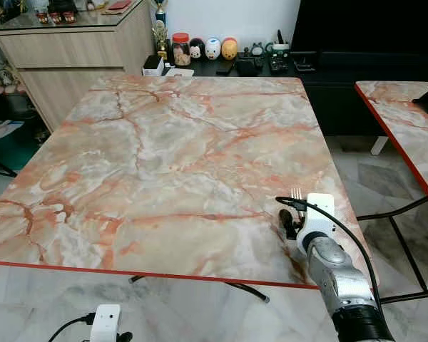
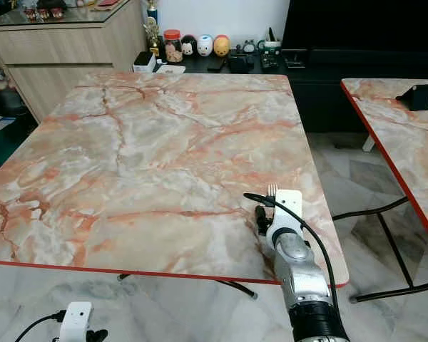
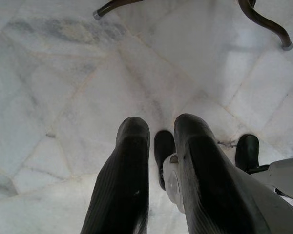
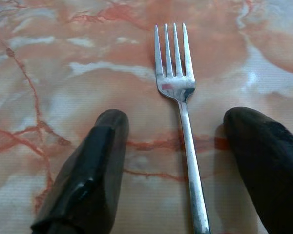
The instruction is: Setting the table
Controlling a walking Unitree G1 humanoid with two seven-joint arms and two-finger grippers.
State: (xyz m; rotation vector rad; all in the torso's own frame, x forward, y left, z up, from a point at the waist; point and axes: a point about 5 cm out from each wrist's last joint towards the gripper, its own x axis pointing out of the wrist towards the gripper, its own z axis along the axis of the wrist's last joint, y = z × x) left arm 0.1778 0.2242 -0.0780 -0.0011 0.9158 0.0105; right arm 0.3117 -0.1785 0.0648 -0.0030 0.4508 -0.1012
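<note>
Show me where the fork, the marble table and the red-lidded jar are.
fork (image 4: 175, 83): right wrist view, base of its tines.
marble table (image 1: 164, 142): left eye view, bare middle of its top.
red-lidded jar (image 1: 180, 50): left eye view, its body.

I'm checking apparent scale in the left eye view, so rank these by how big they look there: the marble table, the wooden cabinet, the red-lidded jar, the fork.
1. Marble table, by far the largest.
2. Wooden cabinet, partly cut off by the frame edge.
3. Red-lidded jar.
4. Fork: just its prongs show past the right gripper, so its rank below the jar is unsure.
</note>
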